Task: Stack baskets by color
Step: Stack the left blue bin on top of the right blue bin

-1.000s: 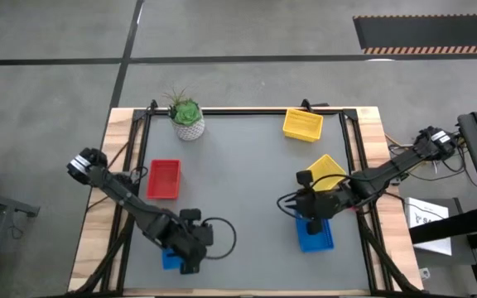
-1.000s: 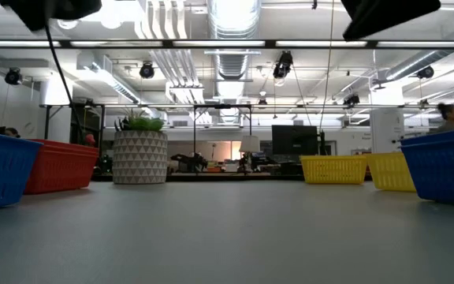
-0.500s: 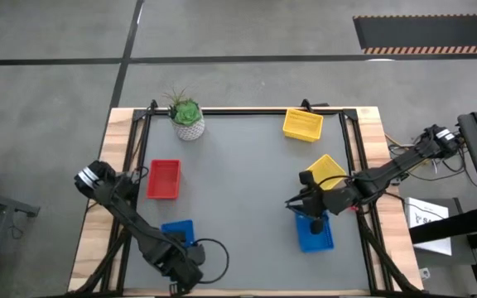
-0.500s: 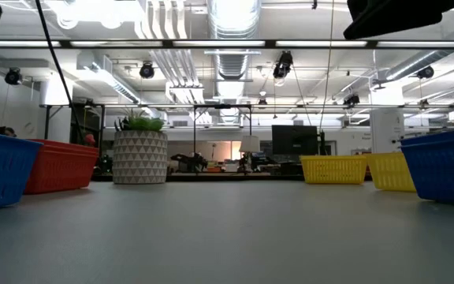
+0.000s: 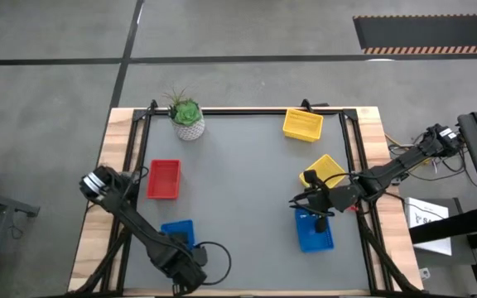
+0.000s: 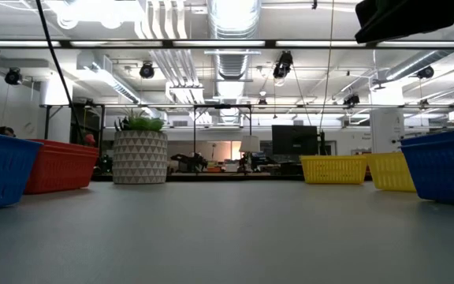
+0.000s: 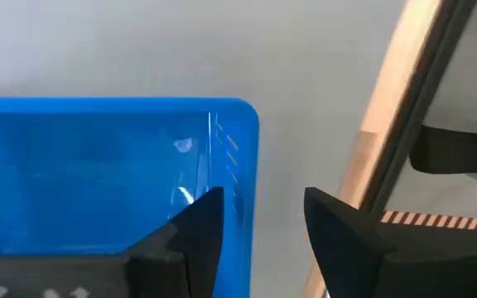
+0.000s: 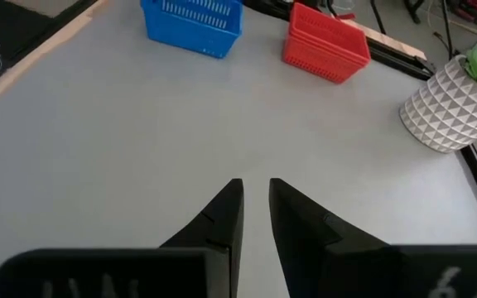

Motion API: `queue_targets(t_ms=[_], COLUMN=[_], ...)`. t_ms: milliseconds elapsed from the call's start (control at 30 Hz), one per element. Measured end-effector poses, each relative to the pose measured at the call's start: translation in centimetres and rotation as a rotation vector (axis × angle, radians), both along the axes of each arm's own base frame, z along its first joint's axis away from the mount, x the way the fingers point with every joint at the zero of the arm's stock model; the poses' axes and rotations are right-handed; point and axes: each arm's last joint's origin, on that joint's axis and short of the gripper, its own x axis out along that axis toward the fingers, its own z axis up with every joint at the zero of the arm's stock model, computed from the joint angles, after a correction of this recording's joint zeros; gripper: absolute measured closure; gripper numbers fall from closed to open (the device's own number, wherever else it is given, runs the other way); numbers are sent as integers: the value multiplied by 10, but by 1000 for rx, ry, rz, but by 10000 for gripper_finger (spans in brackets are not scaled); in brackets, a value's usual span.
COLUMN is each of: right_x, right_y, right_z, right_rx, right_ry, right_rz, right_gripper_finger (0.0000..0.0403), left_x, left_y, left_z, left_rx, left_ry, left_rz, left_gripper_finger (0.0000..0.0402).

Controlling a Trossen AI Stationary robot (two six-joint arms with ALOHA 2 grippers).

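Standing with fingers apart, the left gripper (image 7: 257,217) held nothing; in its wrist view one finger hung over the wall of a blue basket (image 7: 114,174), the other outside it. From above, the gripper (image 5: 190,266) sat at the table's near-left edge, just beside that basket (image 5: 177,233).

Right gripper (image 8: 255,207): fingers nearly together with a narrow gap between, nothing held. From above it (image 5: 315,202) hovered near-right, over the far end of a second blue basket (image 5: 314,233) and beside a yellow basket (image 5: 327,170).

Items on the grey table (image 5: 238,174):
- Red basket (image 5: 164,179), left side, far of the near-left blue. Its rim looked layered in the right wrist view (image 8: 325,45), so probably a stack; the count could not be told.
- Blue, near left. Layers could not be told.
- Blue, near right. Layers could not be told.
- Yellow, right side, tilted askew, just far of the right blue.
- Yellow (image 5: 302,124), far right corner.
- Plant (image 5: 187,117), far left; not part of the task.

Progress, as judged: red appeared gathered in one place. Blue stood in two places well apart, and yellow in two places. Remaining: bring the blue groups together and the yellow groups together. The task looked somewhat past halfway, though hidden nesting left that uncertain.
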Motion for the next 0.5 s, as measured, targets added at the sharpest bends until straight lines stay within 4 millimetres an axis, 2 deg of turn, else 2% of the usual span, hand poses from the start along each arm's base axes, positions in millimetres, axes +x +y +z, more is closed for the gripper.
queue_targets(t_ms=[200,267,367,500], right_x=[0,-1,-5,-17], right_y=[1,1,0,-4], right_z=[0,1,2,1], right_rx=[6,9,12,26], right_ry=[4,4,8,-19], right_rz=[22,41,53,62], right_gripper_finger=[349,349,349,349], left_x=[3,4,6,10], left_y=[3,2,3,8], left_z=[-16,-18,-17,-9], left_rx=[35,41,36,29], left_ry=[31,29,20,13], left_rz=[1,-24,-40,-10], left_gripper_finger=[275,305,373,396])
